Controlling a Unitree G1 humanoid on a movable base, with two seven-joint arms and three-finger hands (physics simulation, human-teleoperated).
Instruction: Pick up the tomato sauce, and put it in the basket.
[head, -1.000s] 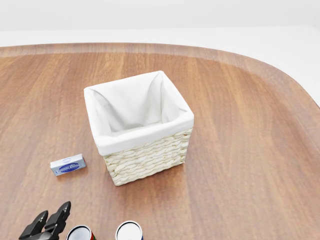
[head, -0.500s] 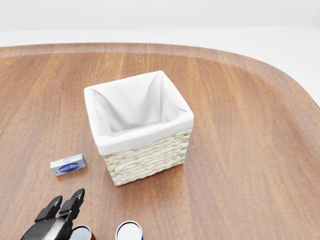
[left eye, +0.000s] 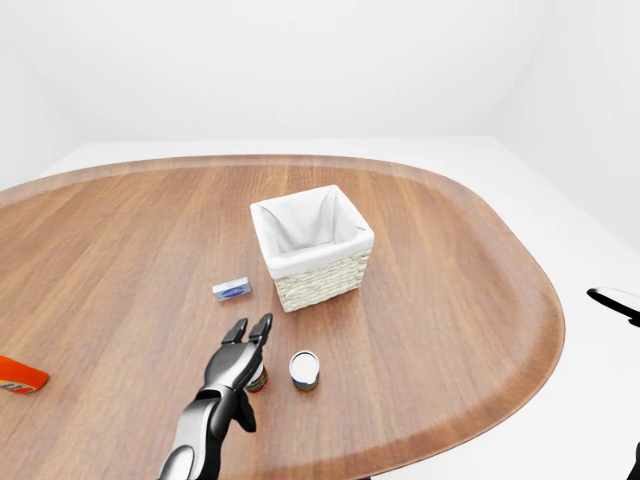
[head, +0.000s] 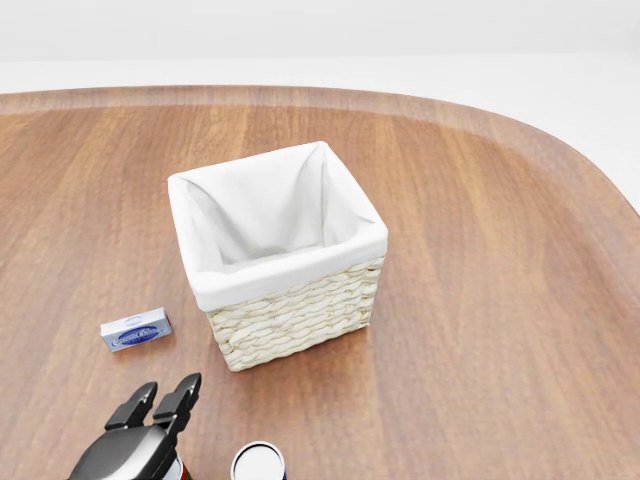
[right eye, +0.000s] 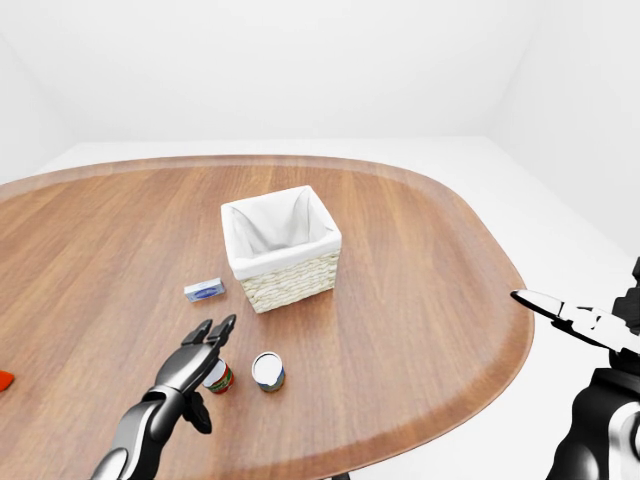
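Left-eye view shows my left hand reaching in from the bottom, over the wooden table, fingers stretched out straight and apart, gripping nothing. Its palm sits just left of the sauce can, a small can with a red label that peeks out just to the right of my hand; whether my palm touches it I cannot tell. In the head view my hand covers nearly all of that can at the bottom edge.

Just beside the sauce, to its right, stands a second can with a pale top and dark rim, close to my hand but apart from it.

Up the table from both cans is the basket, woven, pale, with a white cloth liner folded over its rim. Nothing shows inside it. Left of the basket lies a small blue and white box, flat on the wood and well clear of the wicker.

At the far left edge of the left-eye view lies an orange packet, partly cut off.

My right hand is practically out of the right-eye view.
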